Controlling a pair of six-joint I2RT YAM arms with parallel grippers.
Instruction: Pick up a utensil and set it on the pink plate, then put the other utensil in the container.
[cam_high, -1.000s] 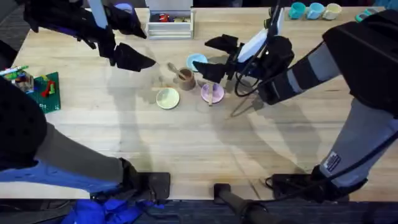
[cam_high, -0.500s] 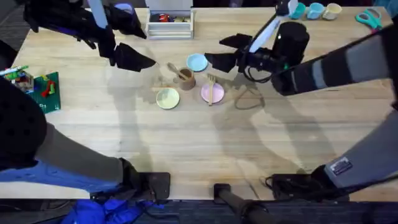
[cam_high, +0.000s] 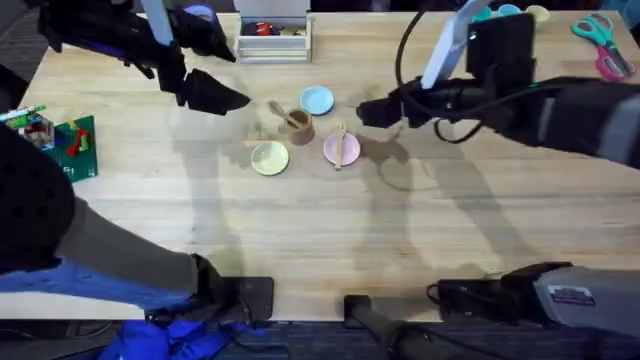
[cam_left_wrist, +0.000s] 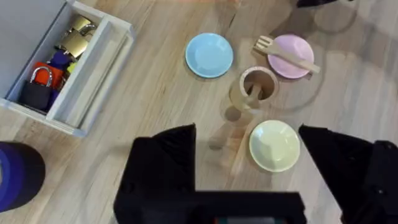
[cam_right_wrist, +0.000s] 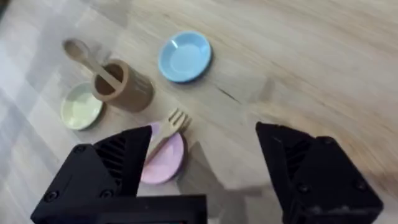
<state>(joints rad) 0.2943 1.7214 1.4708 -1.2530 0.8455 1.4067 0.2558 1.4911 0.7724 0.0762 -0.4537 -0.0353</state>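
The right end effector (cam_high: 372, 112) hangs above the wooden surface (cam_high: 330, 240) with its two black fingers spread wide and nothing between them. The pink plate (cam_high: 341, 149) lies just ahead of and below it, a little apart, with bare wood between the fingertips and the plate's rim. The fork (cam_high: 340, 140) lies across that plate, pale wood with short tines; its tined end overhangs the rim on the side toward the light blue plate (cam_high: 317, 100), as the right wrist view shows (cam_right_wrist: 166, 126).

Beyond the pink plate from this end effector stands the tan-brown cup (cam_high: 299, 125), a narrow cylinder just beside both plates. The spoon (cam_high: 284, 114) stands tilted in it, rounded bowl up and leaning out over the rim away from the right arm. The pale yellow plate (cam_high: 269, 158) sits just past the cup, near but not touching.

The left end effector (cam_high: 215, 95) hovers well clear on the far side of the cup, fingers released and wide apart, empty. Behind it a white bin (cam_high: 273, 38) sits at the far edge. A broad stretch of open wood lies on the near side of the plates.
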